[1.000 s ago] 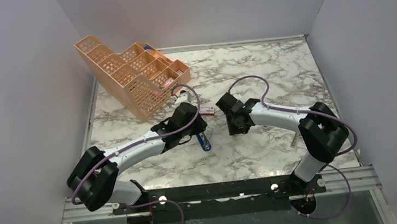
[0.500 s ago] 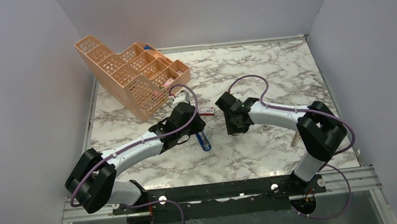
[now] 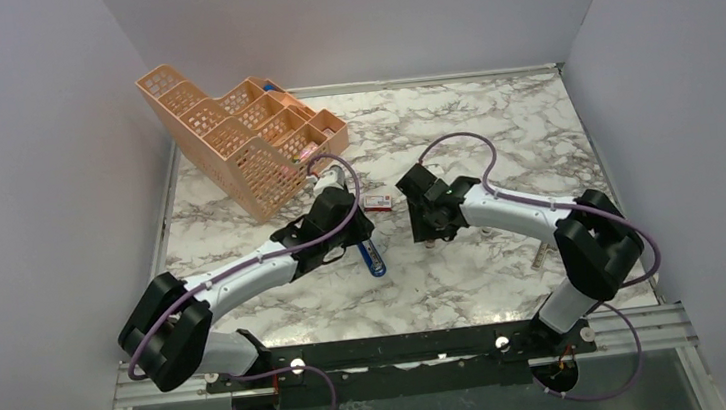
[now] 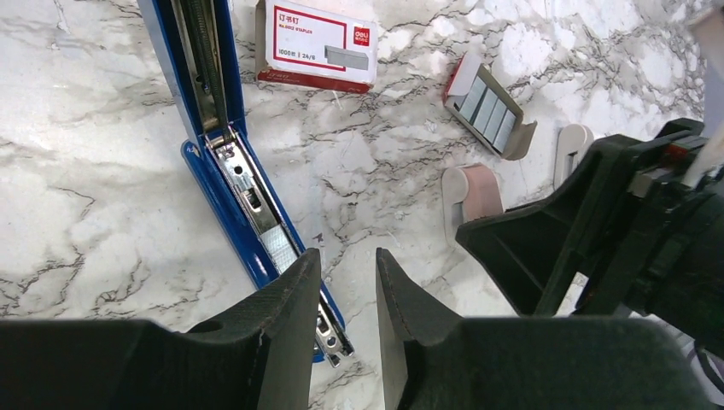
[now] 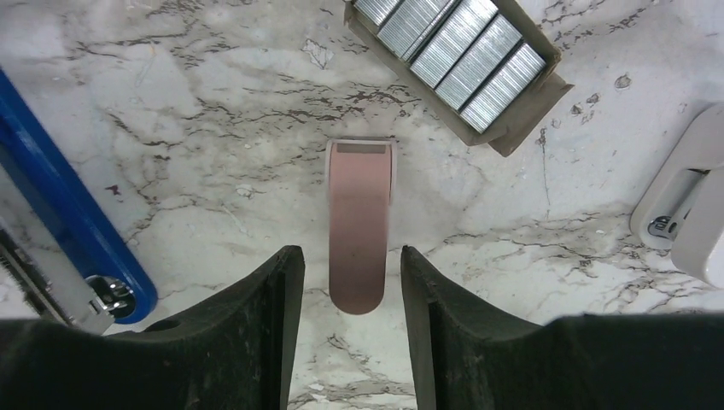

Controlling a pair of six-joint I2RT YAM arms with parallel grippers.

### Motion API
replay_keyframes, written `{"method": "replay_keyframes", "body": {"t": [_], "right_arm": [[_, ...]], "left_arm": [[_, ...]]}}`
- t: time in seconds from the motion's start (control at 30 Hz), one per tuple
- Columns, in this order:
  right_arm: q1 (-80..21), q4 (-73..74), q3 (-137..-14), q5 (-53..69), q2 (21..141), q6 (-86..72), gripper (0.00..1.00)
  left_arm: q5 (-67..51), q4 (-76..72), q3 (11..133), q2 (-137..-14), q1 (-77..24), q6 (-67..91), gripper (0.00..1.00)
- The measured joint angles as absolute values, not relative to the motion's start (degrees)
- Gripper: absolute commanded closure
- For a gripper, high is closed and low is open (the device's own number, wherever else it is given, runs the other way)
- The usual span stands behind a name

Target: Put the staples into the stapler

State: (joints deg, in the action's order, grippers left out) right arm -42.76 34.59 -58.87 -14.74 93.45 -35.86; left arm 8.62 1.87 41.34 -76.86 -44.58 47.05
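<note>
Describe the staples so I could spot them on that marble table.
On the marble table, find the opened blue stapler lying near its middle. Near the printed red-and-white box beside it sits an open cardboard tray; the staples are the silvery ribbed strips packed inside, unlike the smooth pink block nearby.

The tabletop [image 5: 213, 179] looks like polished white marble with grey veins, smooth and faintly glossy. The stapler [image 4: 243, 201] is glossy blue plastic around a bright metal channel. The staples [image 5: 461, 47] are ribbed silvery metal in a plain brown card tray [image 5: 515, 135]. The left hand [image 4: 341, 269] and right hand [image 5: 352, 269] have matt black plastic fingers.
</note>
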Motion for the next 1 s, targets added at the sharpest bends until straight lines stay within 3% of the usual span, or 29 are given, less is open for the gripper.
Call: {"method": "replay_keyframes", "body": {"t": [0.2, 0.33, 0.5, 0.73, 1.0], "right_arm": [[-42.76, 34.50, -59.11, -14.76, 88.12, -34.24, 0.47], [-42.76, 33.08, -60.97, -14.35, 85.86, -31.44, 0.35], [-43.72, 27.77, -63.94, -10.74, 86.26, -26.85, 0.29], [-46.94, 22.11, -75.96, -8.47, 94.67, -22.52, 0.26], [-47.31, 18.68, -87.15, -8.23, 105.38, -19.97, 0.23]], "left_arm": [[9.74, 2.87, 39.94, -73.03, -44.58, 46.98, 0.58], [12.45, 3.79, 37.87, -68.40, -43.88, 47.11, 0.57], [14.61, 5.61, 33.78, -64.64, -39.94, 47.48, 0.55], [13.96, 7.22, 25.12, -62.70, -36.18, 49.58, 0.46], [12.12, 8.34, 20.80, -58.57, -35.94, 51.42, 0.44]]}}
